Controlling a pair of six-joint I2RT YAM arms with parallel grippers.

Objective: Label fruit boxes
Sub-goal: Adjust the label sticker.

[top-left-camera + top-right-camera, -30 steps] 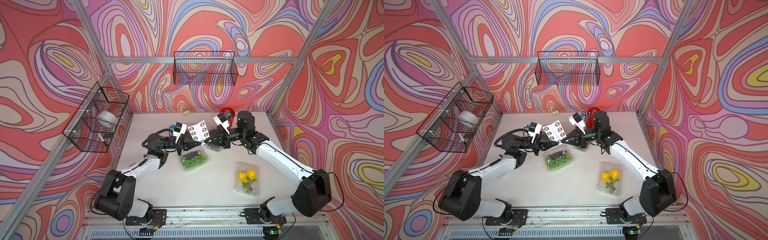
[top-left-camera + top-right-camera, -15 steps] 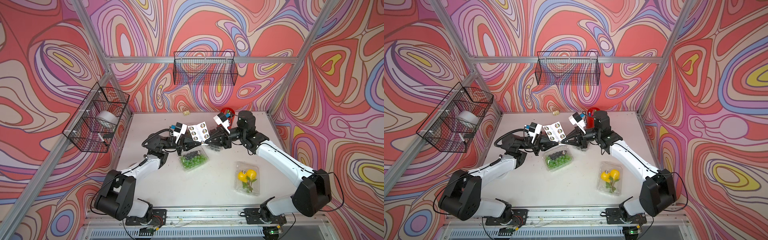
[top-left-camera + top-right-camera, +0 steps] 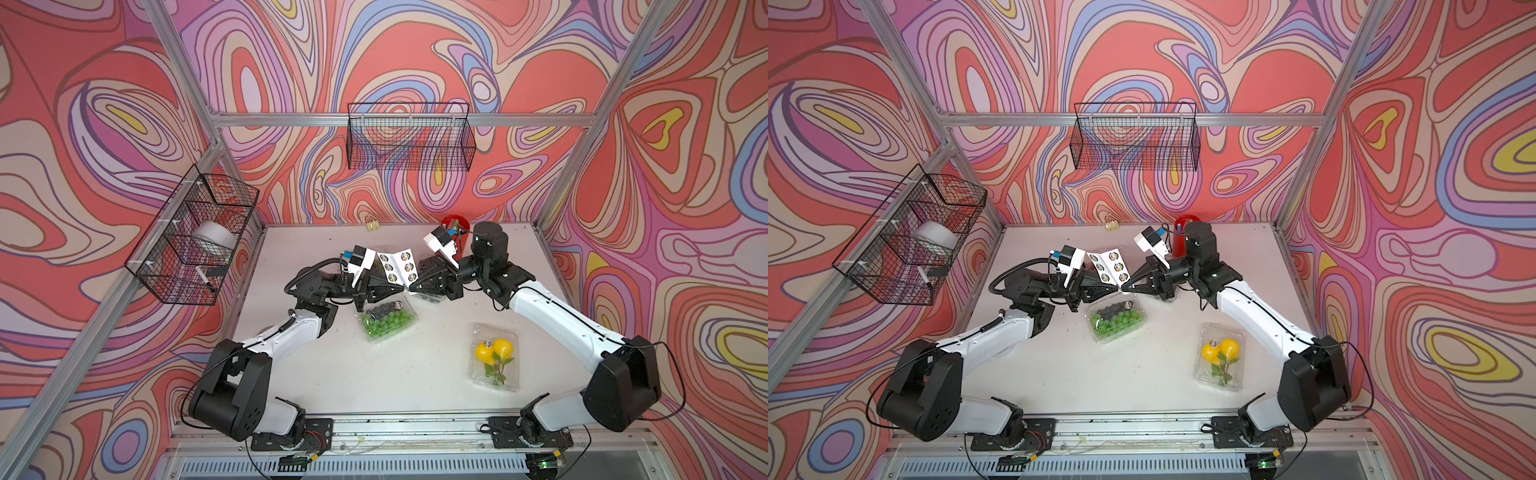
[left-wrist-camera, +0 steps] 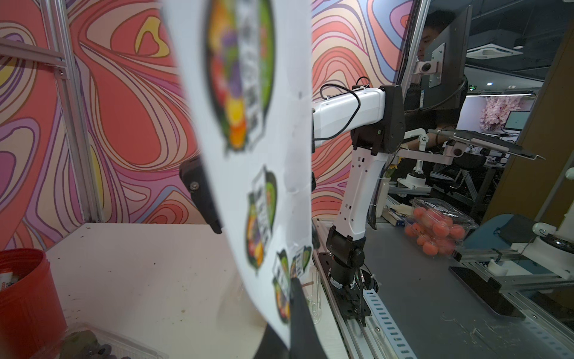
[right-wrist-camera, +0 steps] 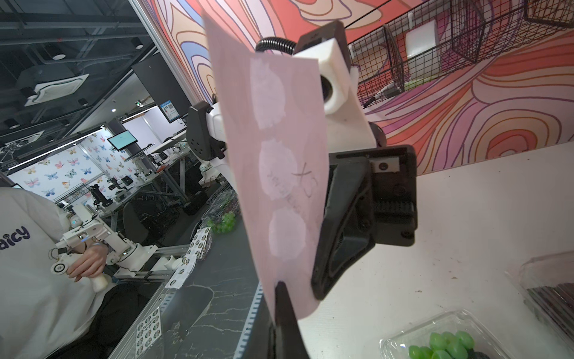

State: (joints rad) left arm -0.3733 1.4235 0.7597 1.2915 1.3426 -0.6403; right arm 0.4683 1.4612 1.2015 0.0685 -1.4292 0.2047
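Above the green-grape box, the sheet has visibly bent over the last second. Tip to tip, the left gripper and right gripper each have their fingers pressed together, pinching the lower edge of the upright sheet. The yellow-fruit box lies well apart from the green-grape box, toward the right arm's base. Judgement: the sticker peel is under way.

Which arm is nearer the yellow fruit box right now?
Right. The right arm runs close beside the yellow fruit box; the left arm lies well away, on the far side of the green grape box.
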